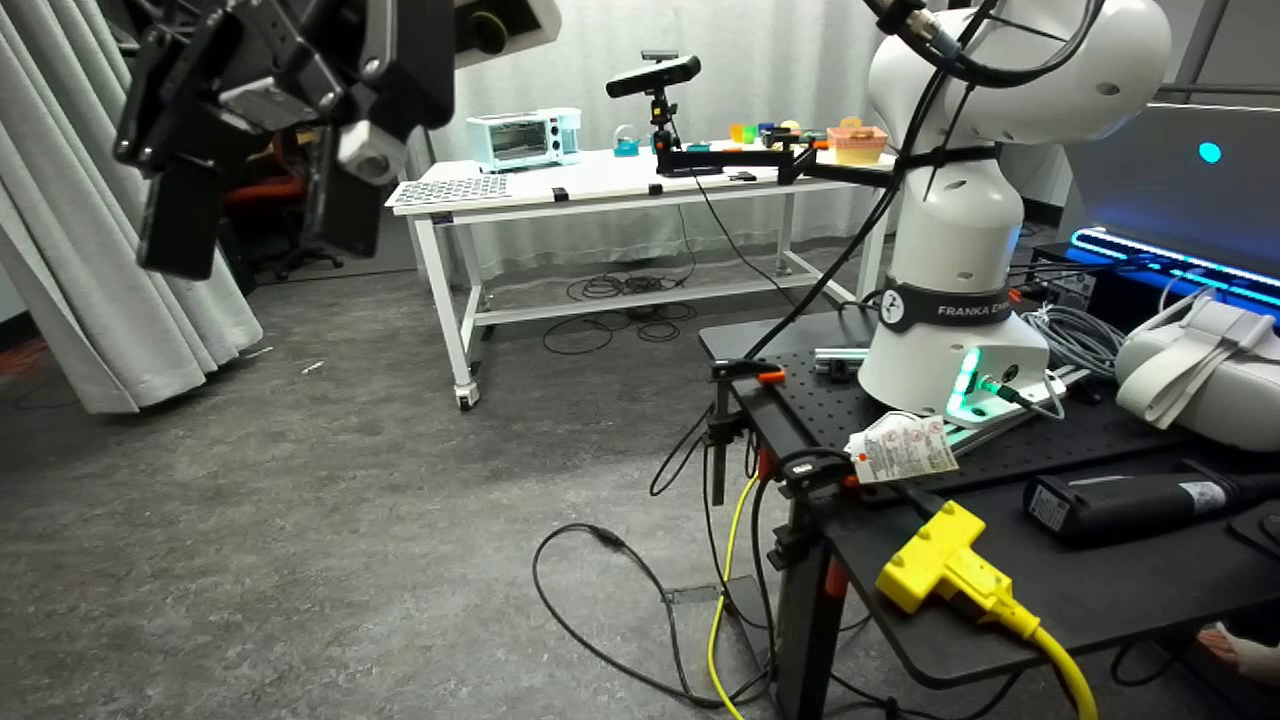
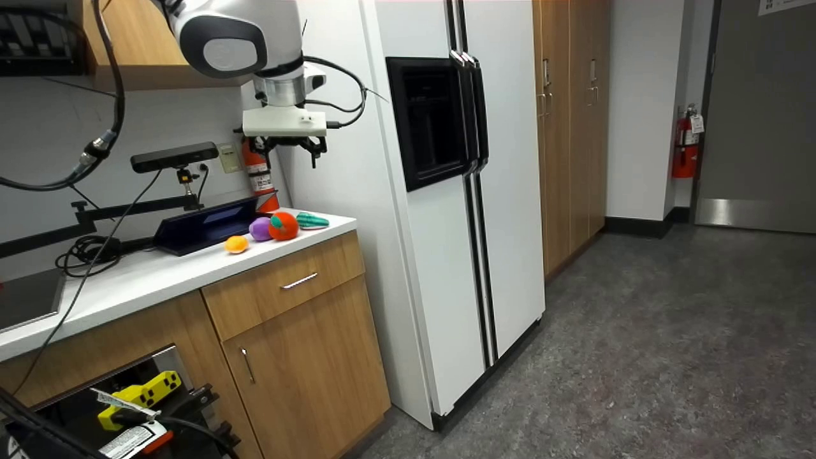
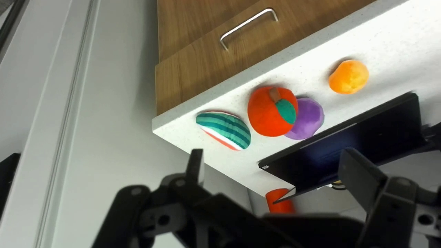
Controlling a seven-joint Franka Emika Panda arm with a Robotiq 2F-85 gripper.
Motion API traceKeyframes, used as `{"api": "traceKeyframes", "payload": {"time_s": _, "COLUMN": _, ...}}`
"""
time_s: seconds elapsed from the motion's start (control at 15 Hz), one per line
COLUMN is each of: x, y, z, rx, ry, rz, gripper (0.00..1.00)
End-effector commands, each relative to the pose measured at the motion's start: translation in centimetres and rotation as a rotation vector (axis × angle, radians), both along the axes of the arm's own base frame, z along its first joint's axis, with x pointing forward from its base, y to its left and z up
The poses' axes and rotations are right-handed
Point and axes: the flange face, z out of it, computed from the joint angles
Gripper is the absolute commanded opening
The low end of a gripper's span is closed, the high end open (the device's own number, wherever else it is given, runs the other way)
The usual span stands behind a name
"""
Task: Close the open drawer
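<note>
The drawer [image 2: 284, 284] has a wood front with a silver bar handle, under the white counter in an exterior view. Its front looks flush with the cabinet, and its white inside is hidden. The drawer front [image 3: 206, 72] also shows at the top of the wrist view. My gripper [image 2: 291, 159] hangs above the counter's right end, well above and apart from the drawer. In the wrist view my gripper [image 3: 270, 156] has its fingers wide apart with nothing between them. The gripper [image 1: 262, 255] also shows at the upper left of an exterior view.
Soft toys lie on the counter [image 3: 389, 41]: a watermelon slice [image 3: 225, 129], a red fruit [image 3: 270, 112], a purple one [image 3: 308, 117] and an orange one [image 3: 348, 76]. A dark flat panel [image 2: 204, 223] lies behind them. A white refrigerator [image 2: 414, 255] stands right beside the counter.
</note>
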Motion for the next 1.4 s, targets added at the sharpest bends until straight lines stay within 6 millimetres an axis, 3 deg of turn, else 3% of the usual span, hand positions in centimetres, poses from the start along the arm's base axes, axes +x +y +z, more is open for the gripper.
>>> {"api": "traceKeyframes", "payload": {"time_s": 0.0, "x": -1.3, "y": -0.4, "z": 0.7, "rx": 0.045, "ry": 0.003, "rz": 0.034, "gripper": 1.00}}
{"api": "traceKeyframes", "payload": {"time_s": 0.07, "x": -0.2, "y": 0.0, "z": 0.1, "rx": 0.011, "ry": 0.011, "rz": 0.007, "gripper": 1.00}}
{"api": "traceKeyframes", "payload": {"time_s": 1.33, "x": -0.4, "y": -0.2, "z": 0.2, "rx": 0.016, "ry": 0.015, "rz": 0.016, "gripper": 1.00}}
